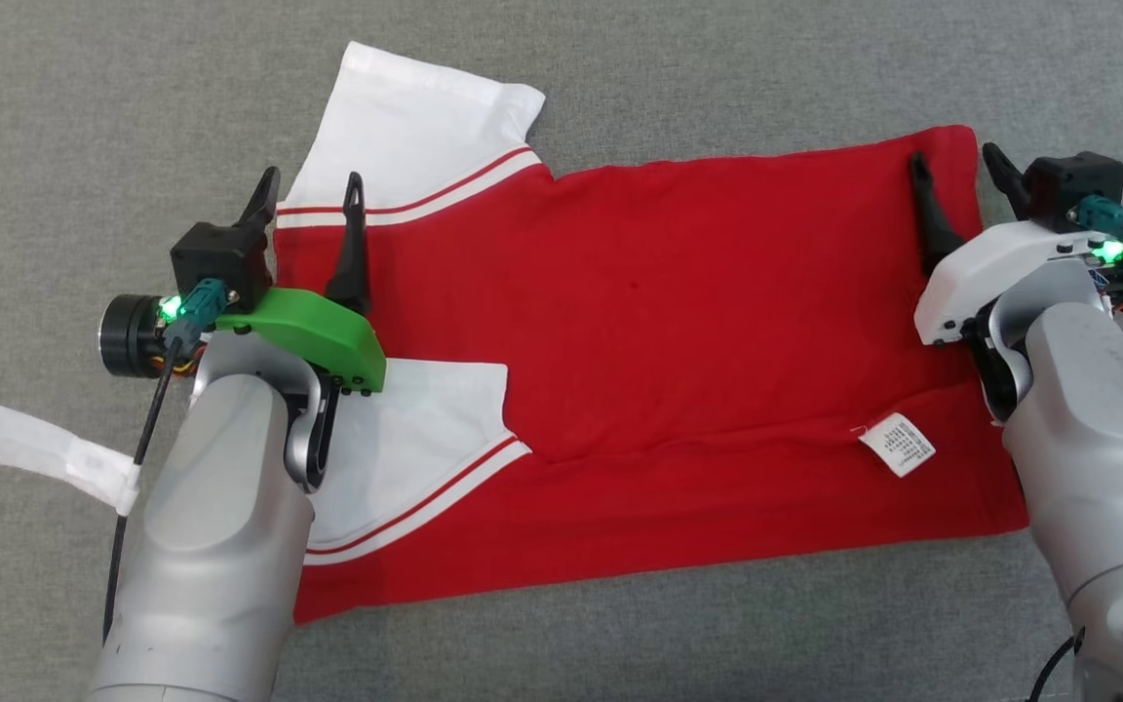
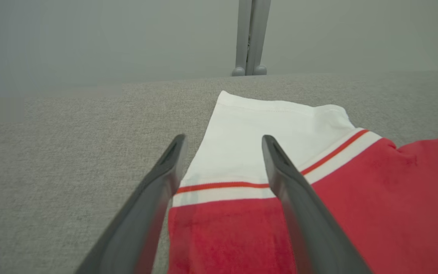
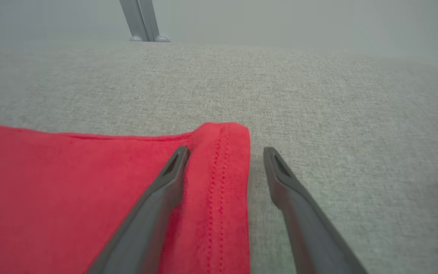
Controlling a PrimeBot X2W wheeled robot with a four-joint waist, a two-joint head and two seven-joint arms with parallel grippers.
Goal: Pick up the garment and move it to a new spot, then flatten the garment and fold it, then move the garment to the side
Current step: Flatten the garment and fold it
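One garment [image 1: 678,322], a red shirt, lies flat across the middle of the grey worktop [image 1: 717,58], its long side running left to right. It has two white sleeves, each with a red stripe, both at the robot's left. The far sleeve [image 1: 415,127] juts out over the worktop. The near sleeve [image 1: 415,429] lies folded in on top of the red body. One white label [image 1: 898,444] sits on the red cloth near the right hem.

Bare worktop borders the garment all round, with the widest free band at the robot's left. In the left wrist view a pair of grey upright bars [image 2: 250,38] stands beyond the worktop's far edge.

There are two hands, each with two dark fingers, both spread wide and holding nothing. The left hand [image 1: 314,180] straddles the garment's left edge at the base of the far sleeve. Its outer finger is over bare worktop and its inner finger over the striped band. The right hand [image 1: 953,156] straddles the hem at the far right corner, with one finger over red cloth and the other over worktop. Both forearms reach in from the near side, fingers pointing away from the robot. Whether any fingertip actually touches the cloth I cannot tell.
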